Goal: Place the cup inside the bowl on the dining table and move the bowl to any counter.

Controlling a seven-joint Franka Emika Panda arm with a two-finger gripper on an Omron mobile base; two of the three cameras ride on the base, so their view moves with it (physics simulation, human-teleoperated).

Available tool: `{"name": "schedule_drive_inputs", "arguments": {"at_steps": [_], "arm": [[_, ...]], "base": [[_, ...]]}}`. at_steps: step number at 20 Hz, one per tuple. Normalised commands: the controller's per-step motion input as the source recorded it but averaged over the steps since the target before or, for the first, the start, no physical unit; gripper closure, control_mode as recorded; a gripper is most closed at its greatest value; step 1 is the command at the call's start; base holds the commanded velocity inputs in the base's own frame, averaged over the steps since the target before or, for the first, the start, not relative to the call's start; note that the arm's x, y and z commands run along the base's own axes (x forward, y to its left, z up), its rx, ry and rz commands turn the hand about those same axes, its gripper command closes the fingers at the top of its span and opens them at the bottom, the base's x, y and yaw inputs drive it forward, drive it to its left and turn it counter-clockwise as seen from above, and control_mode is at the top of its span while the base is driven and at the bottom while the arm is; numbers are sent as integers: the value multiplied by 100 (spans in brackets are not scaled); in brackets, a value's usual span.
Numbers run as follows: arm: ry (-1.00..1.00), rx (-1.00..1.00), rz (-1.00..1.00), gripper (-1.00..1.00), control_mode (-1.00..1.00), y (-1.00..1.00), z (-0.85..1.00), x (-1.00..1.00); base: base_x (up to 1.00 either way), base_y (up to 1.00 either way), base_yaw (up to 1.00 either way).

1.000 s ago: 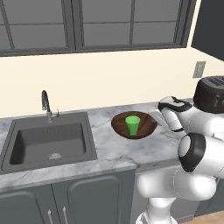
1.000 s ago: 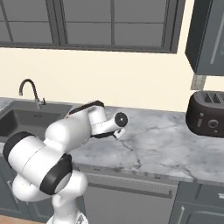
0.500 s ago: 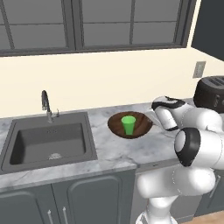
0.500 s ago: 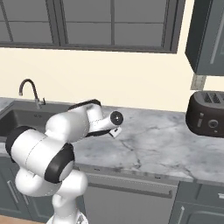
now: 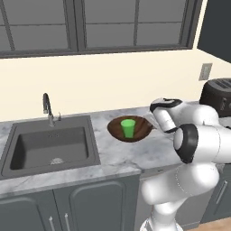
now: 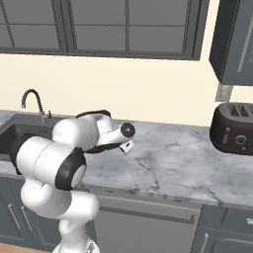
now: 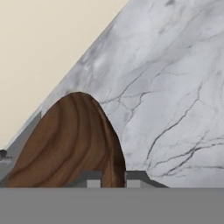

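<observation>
I see the bowl [image 5: 131, 129] held just above the counter [image 5: 113, 155], at three o'clock from the sink [image 5: 50, 144], with the cup [image 5: 128, 128] standing upright inside it. My gripper [image 7: 113, 177] sits at the bowl's three o'clock edge, jaws drawn narrow and pinching its rim. The toaster [image 6: 233, 129] stands well apart at three o'clock.

I can read no text, label, brand, number or sign anywhere on my screens. The toaster [image 6: 233, 129] shows a small round knob on its side, but any marking around it is too small for me to make out. The wall outlet [image 5: 205, 71] plate looks blank from here.
</observation>
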Motion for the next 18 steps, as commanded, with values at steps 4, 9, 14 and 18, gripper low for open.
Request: {"name": "schedule_drive_inputs", "arguments": {"at_steps": [4, 9, 14, 18], "arm": [[0, 0, -1, 100, -100, 10, -17, 7], [0, 0, 0, 100, -100, 10, -20, 4], [0, 0, 0, 100, -100, 12, -17, 4], [0, 0, 0, 100, -100, 12, -18, 4]], "base": [[0, 0, 0], [0, 0, 0], [0, 0, 0], [0, 0, 0]]}}
